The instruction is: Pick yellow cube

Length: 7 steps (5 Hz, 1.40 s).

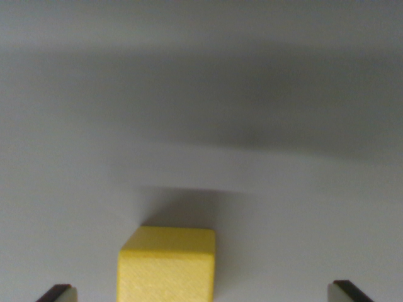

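- Jaws wide apart: only two dark fingertips (55, 292) visible, poking in at bottom-left and bottom-right corners of the wrist view.
- Gripper (201, 294) midpoint sits low centre of frame; nothing clamped.
- Yellow cube (167, 264) between the fingertips, offset toward the wrist view's left, nearer the left tip than the right.
- Clear gap on both sides of cube; no contact with either tip.
- Cube resting flat on pale grey tabletop (302, 207), top face and front face visible, bottom edge cut off by frame.
- Cube roughly square to the view, edges slightly rounded, fine ribbed texture on front face.
- Soft dark shadow on tabletop directly beyond cube's far edge.
- Broader blurred shadow band across upper half of frame.
- Rest of surface plain, out of focus.
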Each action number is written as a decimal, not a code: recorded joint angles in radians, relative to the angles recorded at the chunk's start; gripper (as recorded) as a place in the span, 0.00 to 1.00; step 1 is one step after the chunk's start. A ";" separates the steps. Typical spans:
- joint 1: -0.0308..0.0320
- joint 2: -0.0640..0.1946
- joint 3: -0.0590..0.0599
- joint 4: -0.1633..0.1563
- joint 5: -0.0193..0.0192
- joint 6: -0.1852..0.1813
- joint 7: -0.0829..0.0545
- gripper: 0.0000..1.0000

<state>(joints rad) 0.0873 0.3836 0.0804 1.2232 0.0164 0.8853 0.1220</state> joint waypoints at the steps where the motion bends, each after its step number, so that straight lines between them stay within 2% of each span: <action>1: 0.0000 0.000 0.000 0.000 0.0000 0.000 0.000 0.00; 2: 0.0054 0.023 0.006 -0.016 0.0000 -0.035 0.009 0.00; 3: 0.0054 0.023 0.006 -0.016 0.0000 -0.035 0.009 0.00; 4: 0.0102 0.043 0.011 -0.031 0.0001 -0.067 0.017 0.00; 5: 0.0102 0.043 0.011 -0.031 0.0001 -0.067 0.017 0.00; 6: 0.0142 0.060 0.015 -0.043 0.0001 -0.093 0.024 0.00; 7: 0.0142 0.060 0.015 -0.043 0.0001 -0.093 0.024 0.00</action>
<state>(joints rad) 0.1015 0.4437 0.0953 1.1798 0.0165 0.7918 0.1458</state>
